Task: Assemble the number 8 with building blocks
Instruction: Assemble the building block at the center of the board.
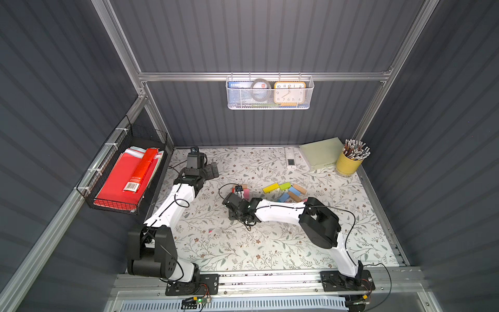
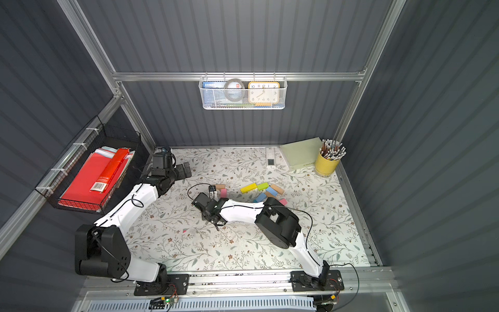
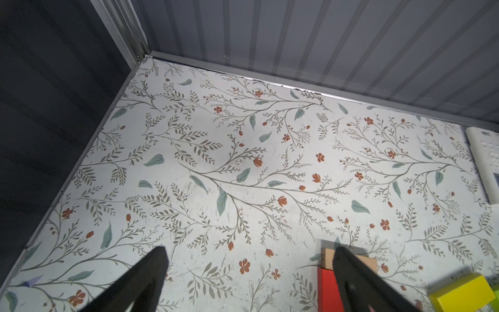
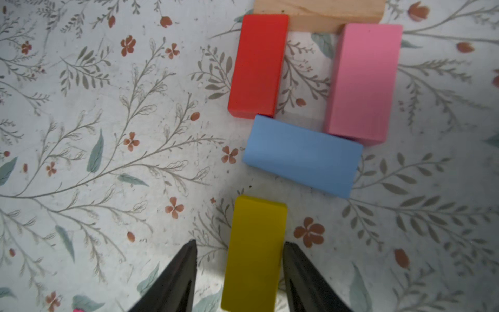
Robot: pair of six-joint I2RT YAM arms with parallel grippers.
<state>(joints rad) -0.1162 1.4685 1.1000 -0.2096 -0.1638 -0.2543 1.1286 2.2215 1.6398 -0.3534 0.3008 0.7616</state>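
With right hand [image 4: 240, 244] straddled yellow block [image 4: 255, 251], jaws part open, gap showing on one side, no clamp. Sat at centre of worktop [image 1: 243, 243], just nearer than the begun number 8 [image 1: 245, 192]: tan block [image 4: 318, 10] far, red block [image 4: 258, 64] and pink block [image 4: 363, 81] as sides, blue block [image 4: 302, 156] as crossbar. Held left hand [image 3: 251, 252] spread wide, empty, far left.

Just beyond my claw [image 4: 240, 243], on the far side, the blue block [image 4: 302, 156], red block [image 4: 258, 64] and pink block [image 4: 363, 81] bar passage; the near mat [image 1: 243, 251] lies open.
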